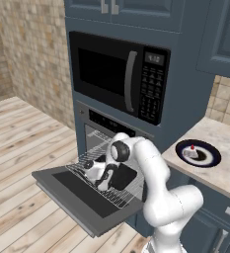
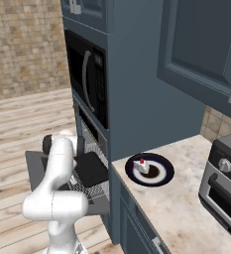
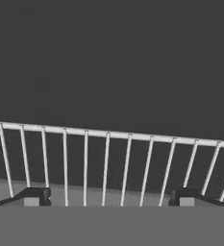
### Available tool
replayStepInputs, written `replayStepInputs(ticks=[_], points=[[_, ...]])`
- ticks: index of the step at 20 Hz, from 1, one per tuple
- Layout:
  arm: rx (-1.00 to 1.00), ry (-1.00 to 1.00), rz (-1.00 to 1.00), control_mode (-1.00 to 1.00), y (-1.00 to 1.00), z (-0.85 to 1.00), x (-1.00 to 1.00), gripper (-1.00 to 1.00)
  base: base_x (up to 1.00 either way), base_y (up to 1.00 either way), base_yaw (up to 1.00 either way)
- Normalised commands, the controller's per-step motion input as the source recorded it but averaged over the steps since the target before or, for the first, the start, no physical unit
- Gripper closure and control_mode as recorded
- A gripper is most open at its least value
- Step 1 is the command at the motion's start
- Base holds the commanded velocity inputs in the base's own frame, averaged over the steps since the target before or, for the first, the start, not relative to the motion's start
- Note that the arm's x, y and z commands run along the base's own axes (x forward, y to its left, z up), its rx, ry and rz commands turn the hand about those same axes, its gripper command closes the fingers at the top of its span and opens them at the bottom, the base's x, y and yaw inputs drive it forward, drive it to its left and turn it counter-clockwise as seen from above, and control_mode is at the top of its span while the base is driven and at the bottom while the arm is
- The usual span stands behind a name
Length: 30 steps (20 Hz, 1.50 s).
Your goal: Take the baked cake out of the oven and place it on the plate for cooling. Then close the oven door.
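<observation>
Claw [image 3: 108, 199] wide open and empty, fingertips just above the wire rack [image 3: 108, 163].

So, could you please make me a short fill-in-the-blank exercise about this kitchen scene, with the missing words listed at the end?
1. The cake now sits on the ____ on the counter.
2. The oven door is folded down, so the oven is ____.
3. The gripper hovers over a wire ____ pulled out above the door.
4. The gripper's jaws stand wide ____, with nothing between them.

Missing words: plate; open; rack; open
</observation>
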Motion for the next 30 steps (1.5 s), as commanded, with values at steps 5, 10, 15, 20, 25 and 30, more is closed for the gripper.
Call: replayStepInputs(ticks=[5,10,15,20,25,30], points=[[0.0,0.06,0.04,-1.0,0.02,-0.79,0.74,-1.0,0.0,0.0,0.0],[-0.07,0.02,0.01,-1.0,-0.02,-0.79,0.58,-1.0,0.0,0.0,0.0],[-0.17,-0.04,0.05,-1.0,-0.38,-0.46,0.39,-1.0,0.0,0.0,0.0],[-0.08,-0.1,0.1,-1.0,-0.19,-0.03,-0.06,-1.0,0.0,0.0,0.0],[0.0,-0.17,0.16,-1.0,0.16,0.46,-0.57,-1.0,0.0,0.0,0.0],[0.04,-0.02,0.19,-1.0,0.74,0.94,-0.94,-1.0,0.0,0.0,0.0]])
